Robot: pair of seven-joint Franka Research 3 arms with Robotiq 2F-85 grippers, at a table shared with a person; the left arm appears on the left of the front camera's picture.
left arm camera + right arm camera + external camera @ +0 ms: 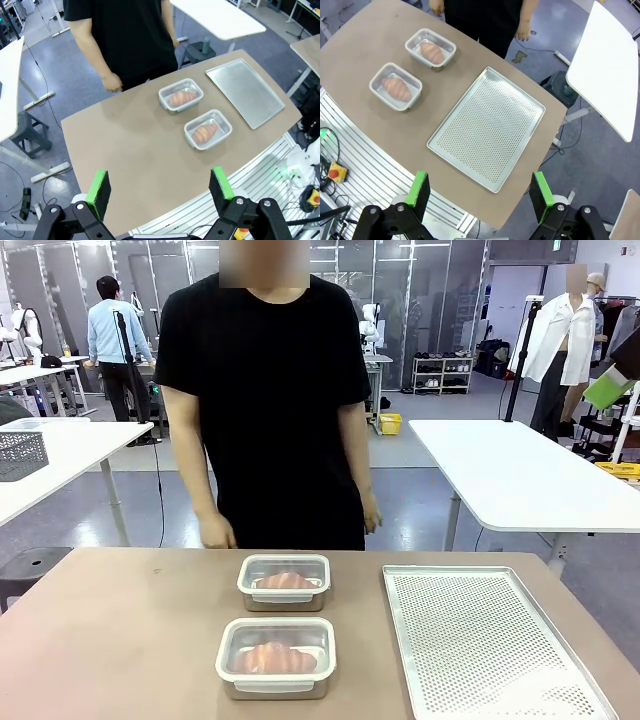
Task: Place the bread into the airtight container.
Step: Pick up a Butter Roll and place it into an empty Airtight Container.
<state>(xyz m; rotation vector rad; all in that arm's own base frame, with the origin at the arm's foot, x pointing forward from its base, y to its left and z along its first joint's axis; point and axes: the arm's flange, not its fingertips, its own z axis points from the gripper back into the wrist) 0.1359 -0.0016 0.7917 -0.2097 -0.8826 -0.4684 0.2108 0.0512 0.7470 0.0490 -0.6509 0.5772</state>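
Observation:
Two clear airtight containers stand on the brown table [120, 640], each holding a piece of bread. The near container [276, 657] [208, 129] [396, 86] holds bread [274, 658] [205, 132] [396, 86]. The far container [285, 582] [180, 95] [430, 47] holds bread [286, 581] [181, 97] [431, 51] too. My left gripper [159, 190] hangs open high above the table's near left side. My right gripper [479, 191] is open high above the tray's near edge. Neither gripper holds anything.
A perforated metal tray [485, 640] [245, 90] [487, 127] lies to the right of the containers. A person in a black shirt [265, 390] stands at the far edge, hands [215, 531] hanging just beyond the table. White tables stand behind.

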